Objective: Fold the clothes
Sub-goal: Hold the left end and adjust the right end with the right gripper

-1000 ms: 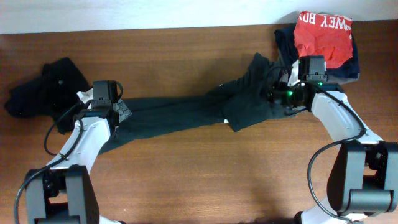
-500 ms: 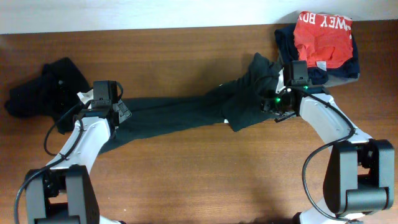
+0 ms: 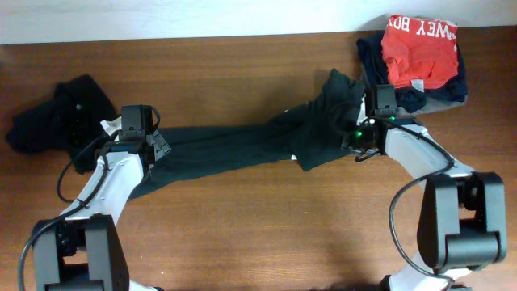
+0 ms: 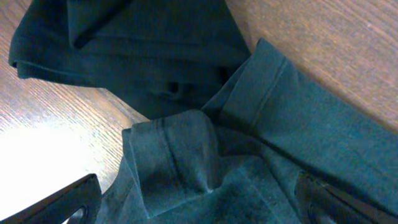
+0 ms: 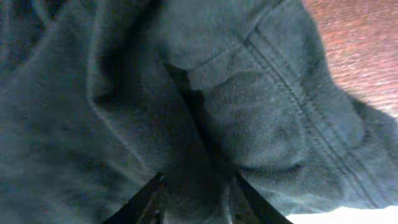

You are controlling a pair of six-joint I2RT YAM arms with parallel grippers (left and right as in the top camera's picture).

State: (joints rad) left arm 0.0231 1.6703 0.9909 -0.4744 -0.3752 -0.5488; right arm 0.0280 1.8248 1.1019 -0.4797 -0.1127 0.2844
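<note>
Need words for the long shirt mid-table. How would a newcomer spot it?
On the brown wooden table, look along the middle, between the black crumpled heap at the left end and the red-topped pile in the far right corner. The dark green T-shirt lies there. It alone is pulled out into a long band, bunched at its right end.

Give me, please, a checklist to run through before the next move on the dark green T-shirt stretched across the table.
1. Fold of the dark green T-shirt inside the right hand: ok.
2. Right hand's grip firm: cannot tell.
3. Left hand gripping the shirt: not ok, open above it.
4. Shirt lying flat: not ok, twisted and bunched.
5. Red-topped stack apart from the shirt: cannot tell.
</note>
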